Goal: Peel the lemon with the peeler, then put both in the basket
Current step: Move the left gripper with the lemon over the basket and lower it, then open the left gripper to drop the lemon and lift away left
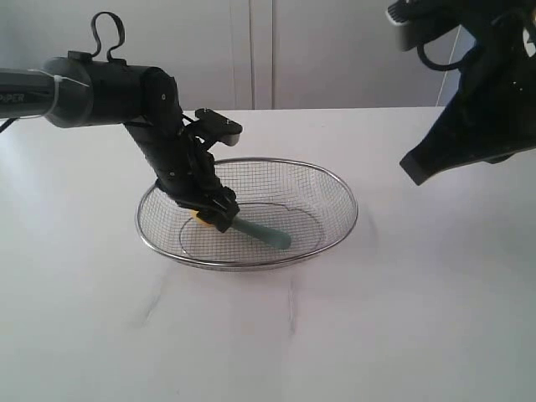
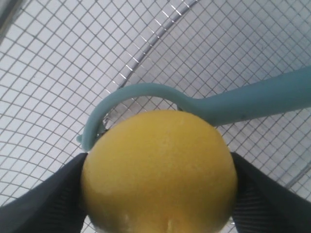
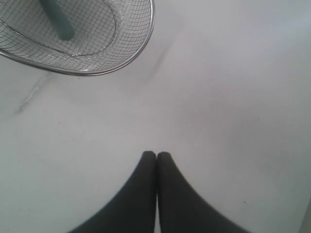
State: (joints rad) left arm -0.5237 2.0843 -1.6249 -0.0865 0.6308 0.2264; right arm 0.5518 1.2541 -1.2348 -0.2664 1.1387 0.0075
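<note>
My left pincer (image 1: 214, 213) reaches down inside the basket (image 1: 338, 182), at its left end, and pinches the lemon (image 2: 158, 170) between both dark fingers (image 2: 43, 204), one against each flank of the fruit. From outside only a sliver of yellow shows under my fingers. I cannot tell whether the lemon touches the mesh. Just beyond it the peeler (image 2: 252, 99) lies in the basket, its hooked head curving close around the lemon's far side and its teal handle running right along the basket floor. The basket sits on the white bench (image 1: 419, 318). Further right my right pincer (image 3: 156, 155) hangs above bare bench, well apart from the basket, its fingers pressed together on nothing.
</note>
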